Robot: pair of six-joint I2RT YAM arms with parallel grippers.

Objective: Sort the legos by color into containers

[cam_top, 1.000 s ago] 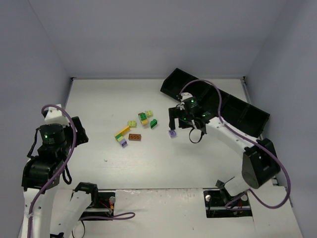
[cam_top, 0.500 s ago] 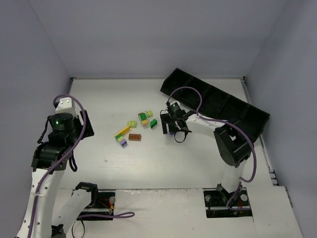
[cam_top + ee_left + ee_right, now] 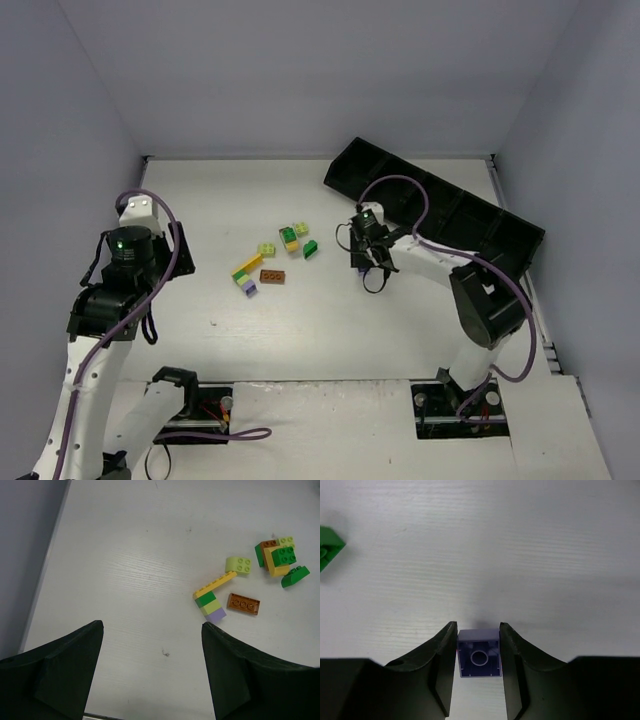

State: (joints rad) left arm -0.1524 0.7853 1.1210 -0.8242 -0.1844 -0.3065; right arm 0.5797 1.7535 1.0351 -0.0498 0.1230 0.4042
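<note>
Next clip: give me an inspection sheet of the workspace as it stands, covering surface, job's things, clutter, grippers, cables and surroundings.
Surface: white table, with one dark speck in the left wrist view.
Job's things: loose legos clustered mid-table in yellow, lime, dark green, brown and lilac; one lilac brick lies apart from them; black compartment tray at the far right.
Clutter: nothing seen.
Grippers: left gripper is open above the table, holding nothing; right gripper is shut on the lilac brick, whose hollow side faces the wrist camera.
Cables: purple cables loop along both arms, off the bricks.
Surroundings: plain pale walls on three sides.
</note>
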